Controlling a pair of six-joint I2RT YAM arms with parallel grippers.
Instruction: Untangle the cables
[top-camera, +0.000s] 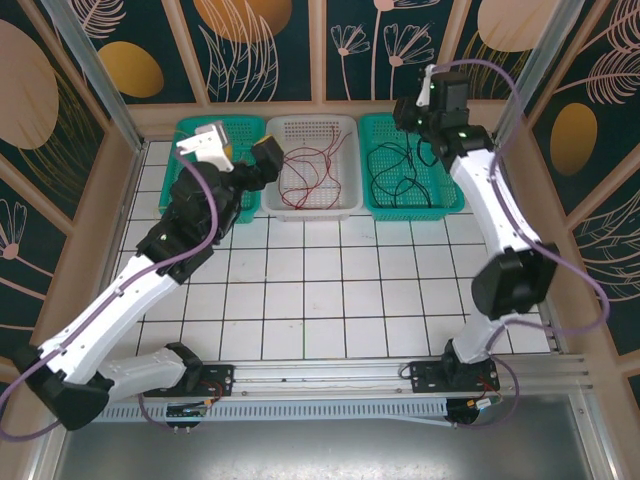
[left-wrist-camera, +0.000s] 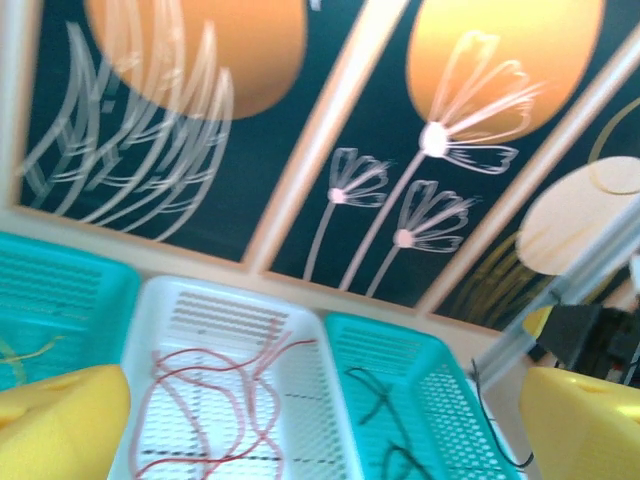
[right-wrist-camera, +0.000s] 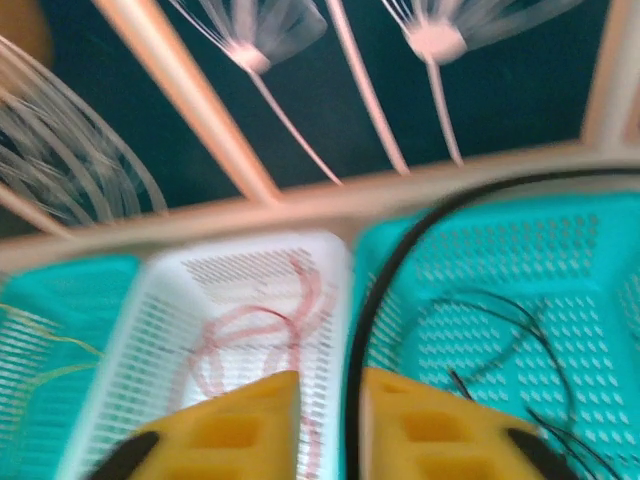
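Thin red cables (top-camera: 312, 170) in one white perforated plastic basket (top-camera: 310, 210). Thin black cables (top-camera: 395, 180) in right teal mesh basket (top-camera: 412, 209). Thin yellow cable (left-wrist-camera: 25, 350) in left teal mesh basket (left-wrist-camera: 60, 290). Strand counts unclear. Right gripper (right-wrist-camera: 330, 420) nearly closed on one black cable (right-wrist-camera: 400, 250). Left gripper (left-wrist-camera: 320, 420) wide open, empty.

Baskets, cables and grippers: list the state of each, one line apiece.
Red cables: loosely tangled, lying in the white basket.
Black cables: lying in the right teal basket.
Black strand: raised above that basket, running between the fingers.
Yellow cable: lying in the left teal basket.
Left gripper: open, empty.
Right gripper: shut on the black strand.
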